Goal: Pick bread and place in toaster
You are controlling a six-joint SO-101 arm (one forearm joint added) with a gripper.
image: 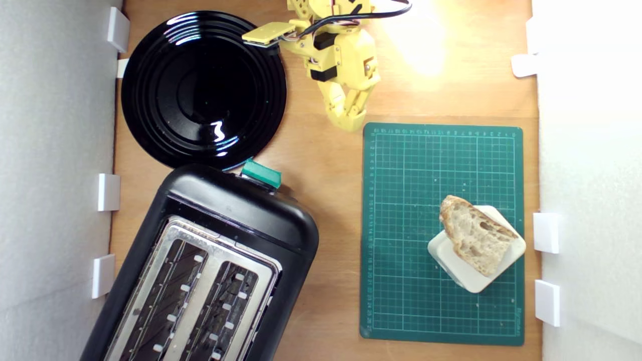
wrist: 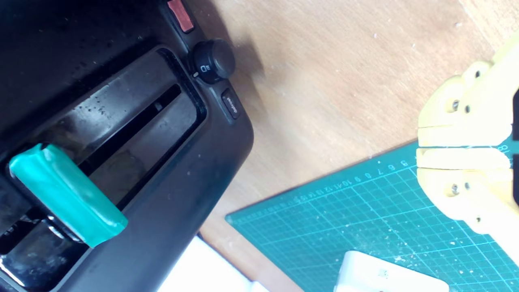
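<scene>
The bread (image: 475, 234), a rough wedge with pale holey crumb and brown crust, lies on a cream rounded square block (image: 476, 273) on the green cutting mat (image: 441, 165). The black toaster (image: 210, 271) stands at the exterior view's lower left, silver top plate and both slots empty, its green lever knob (image: 261, 173) facing the arm. My yellow gripper (image: 349, 122) hangs near the top centre, just off the mat's far corner, jaws shut on nothing. The wrist view shows the toaster's side (wrist: 170, 194), the green knob (wrist: 67, 194), the shut gripper (wrist: 419, 142) and a corner of the block (wrist: 385, 273); the bread is hidden there.
A round glossy black plate (image: 203, 90) lies beyond the toaster at the exterior view's upper left. White foam walls with small white brackets (image: 109, 192) close both sides. Bare wooden tabletop (image: 331, 200) runs between toaster and mat.
</scene>
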